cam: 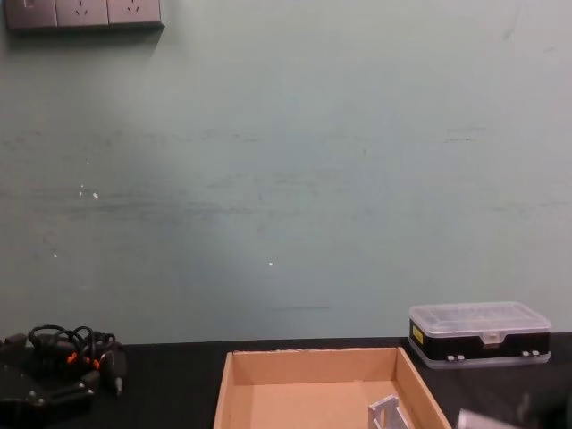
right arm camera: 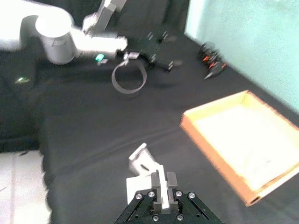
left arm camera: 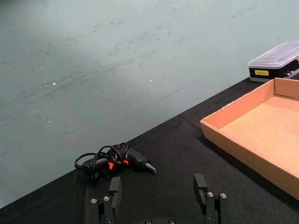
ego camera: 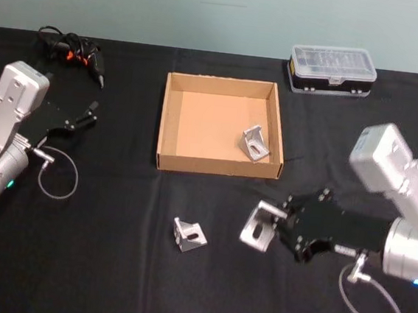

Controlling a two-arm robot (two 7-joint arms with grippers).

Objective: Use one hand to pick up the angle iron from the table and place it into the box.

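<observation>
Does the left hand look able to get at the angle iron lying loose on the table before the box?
Probably yes. The left hand is open, and only bare table lies between it and the loose angle iron. The right hand, shut on a second angle iron, is on the far side.
</observation>
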